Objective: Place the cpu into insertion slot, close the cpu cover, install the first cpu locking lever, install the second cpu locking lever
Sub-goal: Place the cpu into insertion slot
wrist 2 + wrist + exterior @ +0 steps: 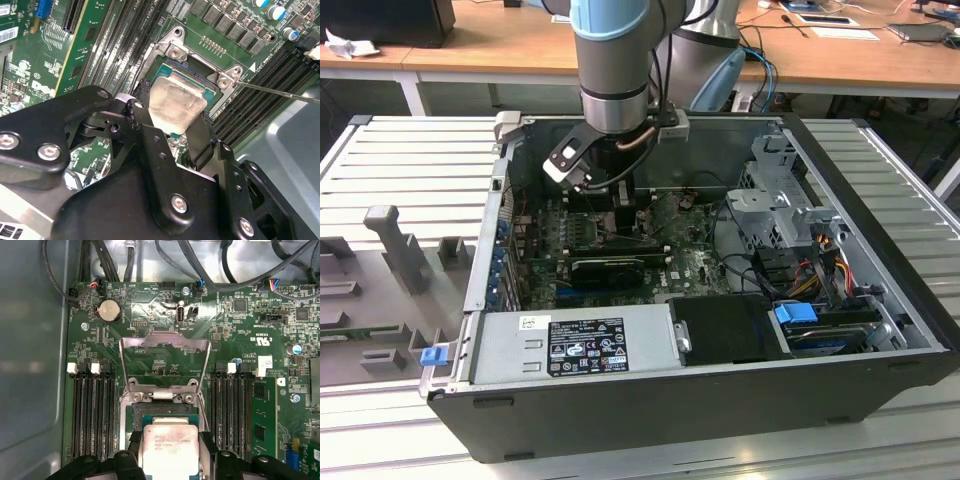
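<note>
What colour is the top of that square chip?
The cpu has a silver-grey metal top, seen best in the second wrist view.

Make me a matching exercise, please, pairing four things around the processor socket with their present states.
Things:
1. cpu
2. cpu cover
3. insertion slot
4. coin battery

States:
A. round and silver, on the green board
B. swung open
C. held between the fingers of the gripper
D. uncovered, its dark inside showing

Pairs: 1-C, 2-B, 3-D, 4-A.

Second wrist view: claw (172, 112) & cpu (175, 97) hide insertion slot (194, 75) partly — first wrist view's edge crops cpu.
</note>
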